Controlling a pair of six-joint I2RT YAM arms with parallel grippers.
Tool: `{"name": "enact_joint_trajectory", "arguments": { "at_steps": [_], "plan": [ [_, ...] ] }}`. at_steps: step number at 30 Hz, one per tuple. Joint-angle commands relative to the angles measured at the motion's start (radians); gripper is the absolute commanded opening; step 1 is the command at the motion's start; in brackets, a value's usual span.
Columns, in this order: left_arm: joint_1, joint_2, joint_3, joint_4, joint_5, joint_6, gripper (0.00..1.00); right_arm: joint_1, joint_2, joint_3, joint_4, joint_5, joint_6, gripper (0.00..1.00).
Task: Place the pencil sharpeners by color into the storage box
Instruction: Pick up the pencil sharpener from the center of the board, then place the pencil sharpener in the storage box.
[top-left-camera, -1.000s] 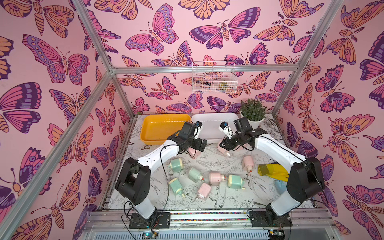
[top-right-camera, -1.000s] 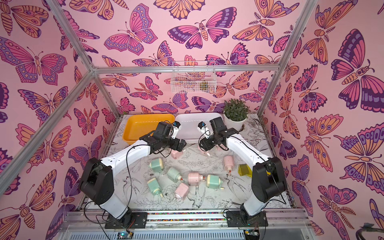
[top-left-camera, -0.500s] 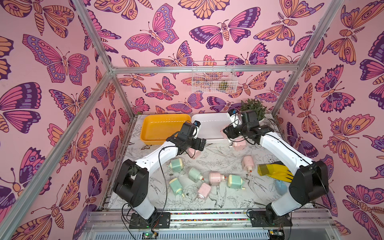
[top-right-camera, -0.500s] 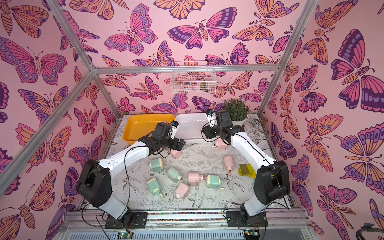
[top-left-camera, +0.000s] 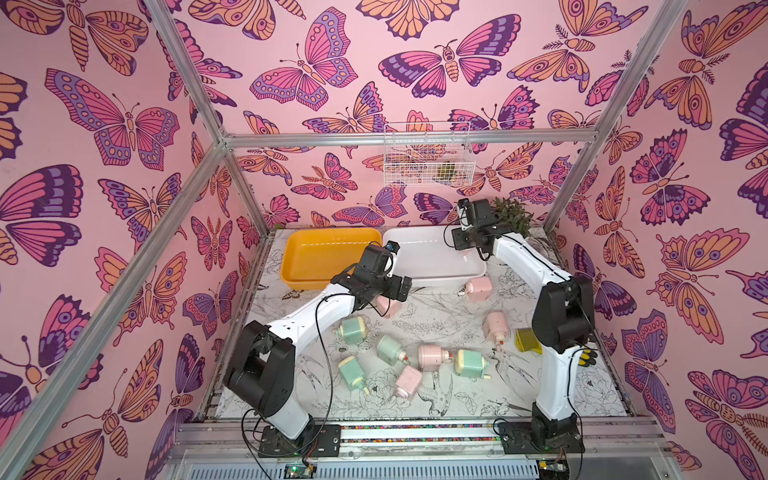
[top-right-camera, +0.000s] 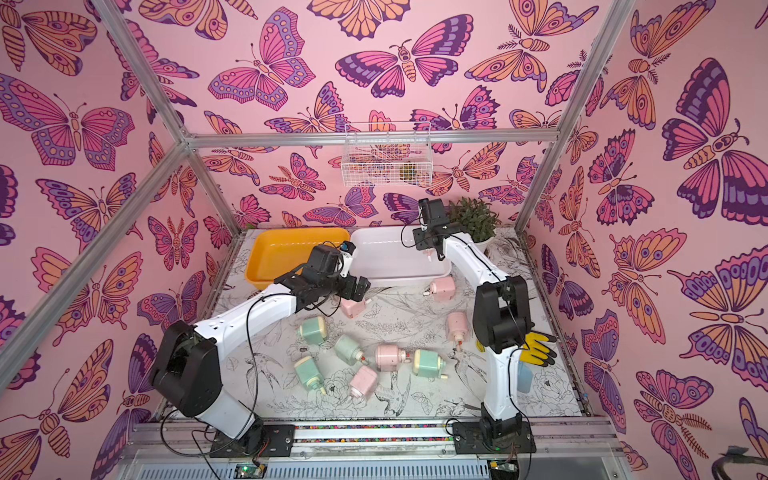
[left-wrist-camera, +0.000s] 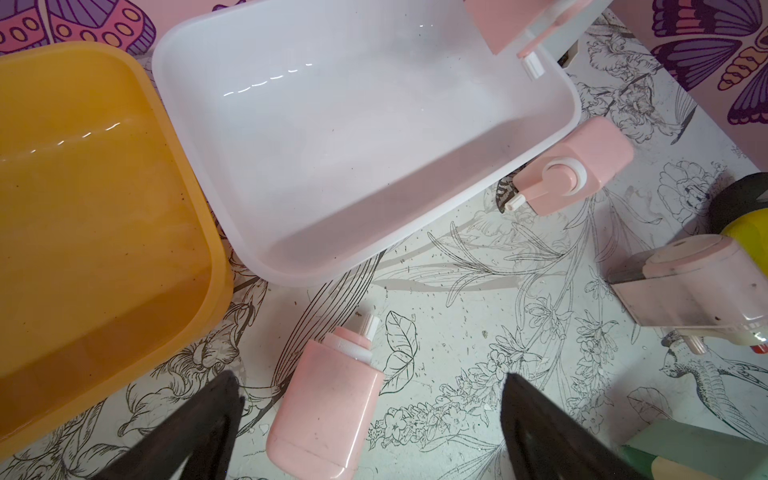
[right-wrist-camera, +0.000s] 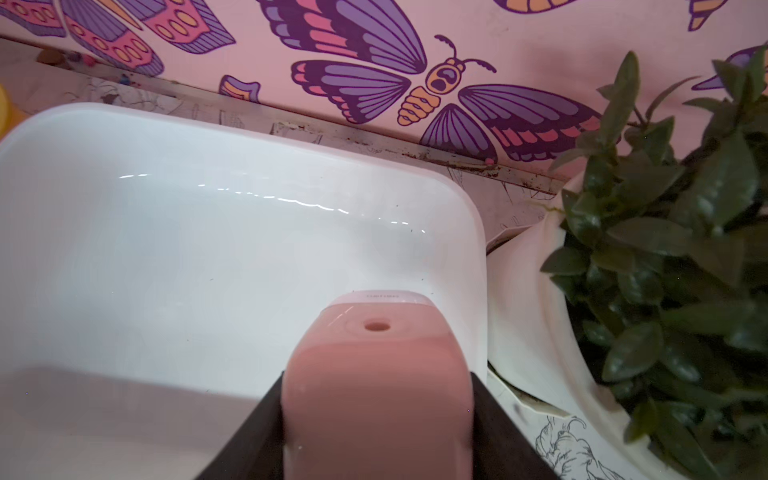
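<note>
Pink sharpener (right-wrist-camera: 376, 382) sits pinched in the right hand (right-wrist-camera: 376, 419), now raised over the white box (right-wrist-camera: 174, 257). Left hand (left-wrist-camera: 370, 419), spread as before, straddles another pink sharpener (left-wrist-camera: 326, 405) on the bench (left-wrist-camera: 478, 316).

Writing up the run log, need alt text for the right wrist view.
The right gripper holds a pink pencil sharpener between its dark jaws, over the near corner of the empty white tub. A leafy potted plant stands beside the tub, against butterfly wallpaper.
</note>
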Motion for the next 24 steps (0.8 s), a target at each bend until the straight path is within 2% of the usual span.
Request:
{"name": "enact_joint_trajectory", "arguments": {
  "at_steps": [1,5,10,18,24],
  "plan": [
    [-0.005,-0.019,-0.024,0.019,0.016,-0.006,1.00,0.001,0.068,0.130,-0.127,0.050,0.025,0.00],
    [-0.006,-0.017,-0.024,0.020,0.040,0.001,1.00,-0.007,0.134,0.191,-0.138,0.086,0.031,0.00],
    [-0.006,-0.004,-0.011,0.020,0.041,0.005,1.00,-0.019,0.268,0.376,-0.234,0.112,0.038,0.00],
    [-0.006,0.014,0.002,0.018,0.052,-0.008,1.00,-0.039,0.334,0.388,-0.159,0.051,0.066,0.00],
    [-0.006,0.014,-0.004,0.018,0.051,-0.015,1.00,-0.040,0.362,0.382,-0.132,0.005,0.051,0.15]
  ]
}}
